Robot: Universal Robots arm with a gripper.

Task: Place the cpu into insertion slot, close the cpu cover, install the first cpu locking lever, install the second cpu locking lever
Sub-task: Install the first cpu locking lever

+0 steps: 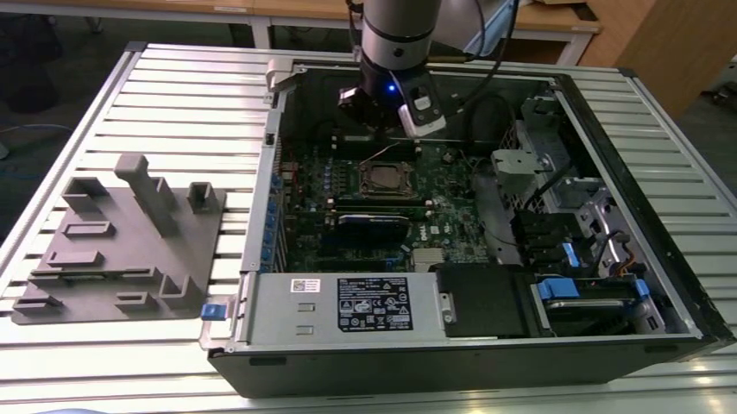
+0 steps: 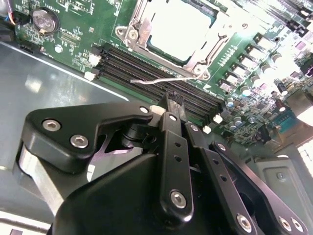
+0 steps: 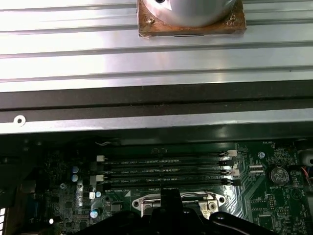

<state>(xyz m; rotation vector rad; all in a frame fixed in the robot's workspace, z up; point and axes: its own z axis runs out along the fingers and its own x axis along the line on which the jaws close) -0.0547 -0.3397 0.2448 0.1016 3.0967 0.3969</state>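
Note:
The cpu [image 2: 178, 27], a square chip with a silvery top, lies in the insertion slot [image 1: 386, 178] on the green motherboard. The cpu cover [image 2: 195, 61], a silver frame, lies flat around it. A thin wire locking lever [image 2: 156, 81] sticks out loose over the memory slots beside the socket. My gripper [image 2: 172, 100] is shut with nothing between its black fingers, and its tip hangs just short of that lever. In the exterior view the gripper [image 1: 386, 136] hovers over the far side of the socket. In the first wrist view the gripper [image 3: 168, 193] shows dark in front of the socket rim.
The open case's far wall [image 3: 156, 93] runs close behind the gripper. Black memory slots [image 2: 146, 63] lie between gripper and socket. A labelled power supply box [image 1: 345, 302] fills the near edge, with drive cages [image 1: 553, 172] on the exterior view's right. A grey fixture [image 1: 116, 241] sits outside the case.

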